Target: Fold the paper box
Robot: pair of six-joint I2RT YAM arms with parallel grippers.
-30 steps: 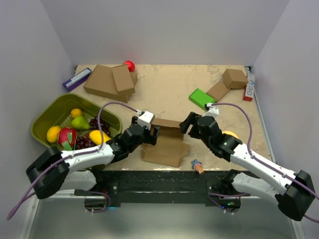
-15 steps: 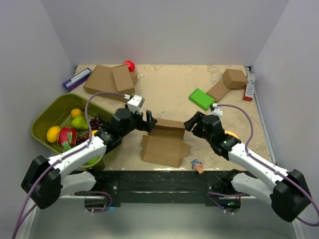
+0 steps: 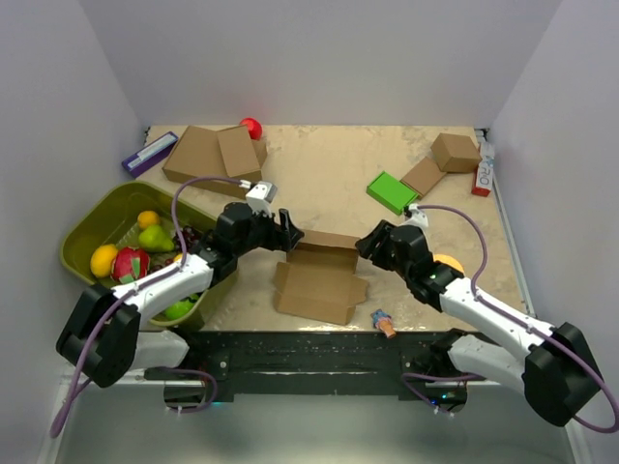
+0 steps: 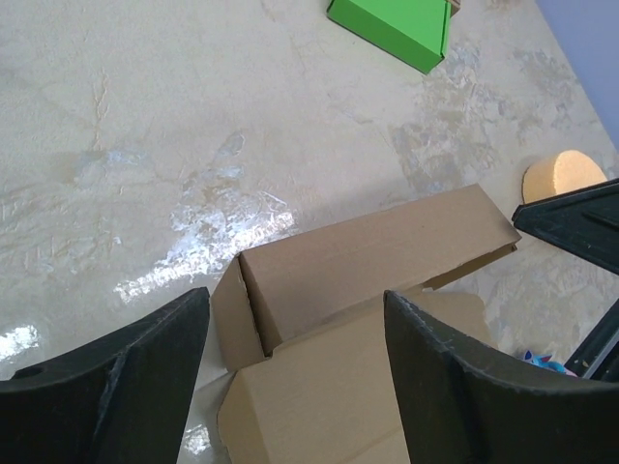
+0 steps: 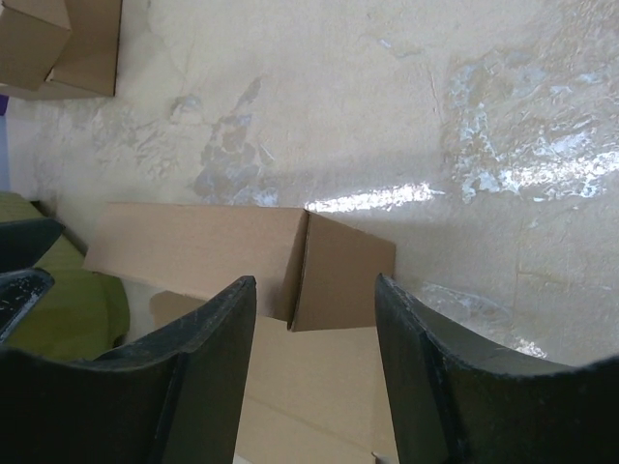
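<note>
Glossy mottled tabletop (image 3: pixel 329 184) bears the paper box (image 3: pixel 314 290) (thin brown cardboard).

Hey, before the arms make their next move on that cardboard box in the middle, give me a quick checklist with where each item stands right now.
1. Left tool open, nothing held: ok.
2. Right tool open, nothing held: ok.
3. Paper box rear wall raised upright: ok.
4. Each tool lined up on one end of that rear wall: ok.
5. Front panel folded up: not ok, it lies flat on the table.
6. Either tool touching the cardboard: cannot tell.
</note>
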